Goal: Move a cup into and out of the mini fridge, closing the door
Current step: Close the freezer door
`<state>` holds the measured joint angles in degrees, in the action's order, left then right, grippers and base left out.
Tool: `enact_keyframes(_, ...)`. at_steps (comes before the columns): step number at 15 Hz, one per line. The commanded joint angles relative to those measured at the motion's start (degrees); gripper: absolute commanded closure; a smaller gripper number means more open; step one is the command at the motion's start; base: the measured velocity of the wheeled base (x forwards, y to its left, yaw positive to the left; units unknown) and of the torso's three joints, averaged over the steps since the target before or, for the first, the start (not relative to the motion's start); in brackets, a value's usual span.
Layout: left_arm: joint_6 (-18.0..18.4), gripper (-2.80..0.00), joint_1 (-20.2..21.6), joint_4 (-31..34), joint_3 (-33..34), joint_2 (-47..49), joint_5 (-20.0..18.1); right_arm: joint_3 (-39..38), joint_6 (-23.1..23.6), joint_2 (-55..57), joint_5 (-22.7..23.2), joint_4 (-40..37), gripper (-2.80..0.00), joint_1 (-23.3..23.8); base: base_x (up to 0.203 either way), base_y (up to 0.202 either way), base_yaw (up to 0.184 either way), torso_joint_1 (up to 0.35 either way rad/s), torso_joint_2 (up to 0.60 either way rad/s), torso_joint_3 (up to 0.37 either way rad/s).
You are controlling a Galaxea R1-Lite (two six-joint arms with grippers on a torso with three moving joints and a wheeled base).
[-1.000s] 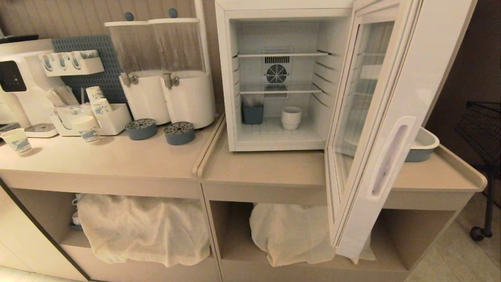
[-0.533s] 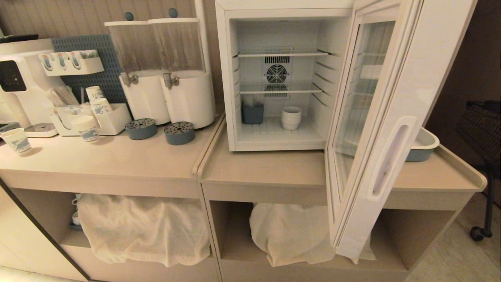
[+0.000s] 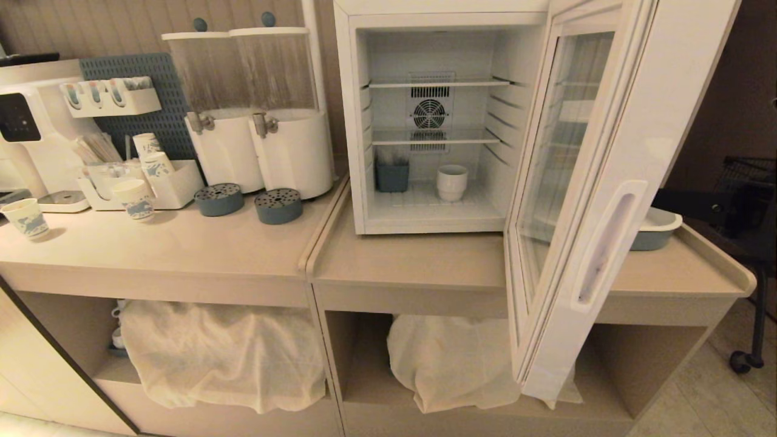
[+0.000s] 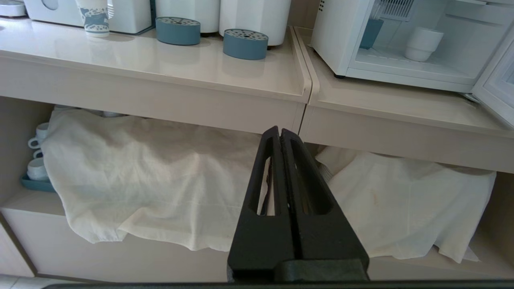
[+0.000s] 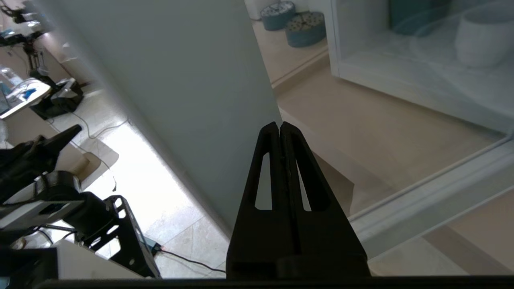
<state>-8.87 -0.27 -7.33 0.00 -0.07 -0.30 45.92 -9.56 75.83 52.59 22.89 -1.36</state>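
Observation:
The mini fridge [image 3: 349, 121] stands on the right counter with its door [image 3: 637, 152] swung wide open toward me. On the fridge floor the white cup [image 3: 451, 182] sits upright, also visible in the left wrist view [image 4: 423, 43] and through the door glass [image 5: 484, 42]. My right arm [image 3: 698, 206] reaches in from the right, behind the door's outer face. The right gripper [image 5: 280, 125] is shut and empty, its tips close to the door's pale frame [image 5: 180, 100]. Low before the counter's open shelves hangs the left gripper [image 4: 279, 130], shut and empty.
A blue container [image 3: 391, 176] stands beside the cup inside the fridge. Two white drink dispensers [image 3: 261, 139] and paper cups [image 3: 135, 199] fill the left counter. A blue-and-white basin [image 3: 658, 227] sits behind the door. A black wire cart [image 3: 749, 182] is at the far right. Cloths [image 3: 224, 352] cover the lower shelves.
My right arm has come into the head view from the right, behind the open door. The cup, the door and the left arm have not moved.

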Motion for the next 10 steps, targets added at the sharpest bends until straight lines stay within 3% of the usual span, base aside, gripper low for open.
enact_keyframes(1,-0.09,0.00,0.00,-0.06,2.29,-0.19,0.04,0.23,-0.11,2.05,-0.84,0.49,0.00,-2.34,0.000,0.000,0.000,0.000,0.00,0.000)
enact_keyframes(3,-0.09,0.00,0.00,-0.06,2.29,-0.10,0.04,0.72,-0.11,2.72,-2.46,0.49,0.00,-4.25,0.000,0.000,0.000,0.000,0.00,0.000)
enact_keyframes(7,-0.22,0.00,0.00,-0.06,2.29,-0.19,0.04,5.44,-0.50,5.91,-13.90,0.02,0.00,-12.60,0.000,0.000,0.000,0.000,0.00,0.000)
enact_keyframes(10,-0.32,0.00,0.00,-0.06,2.29,-0.13,0.04,11.71,-0.80,10.72,-29.96,-0.95,0.00,-21.44,0.000,0.000,0.000,0.000,0.00,0.000)
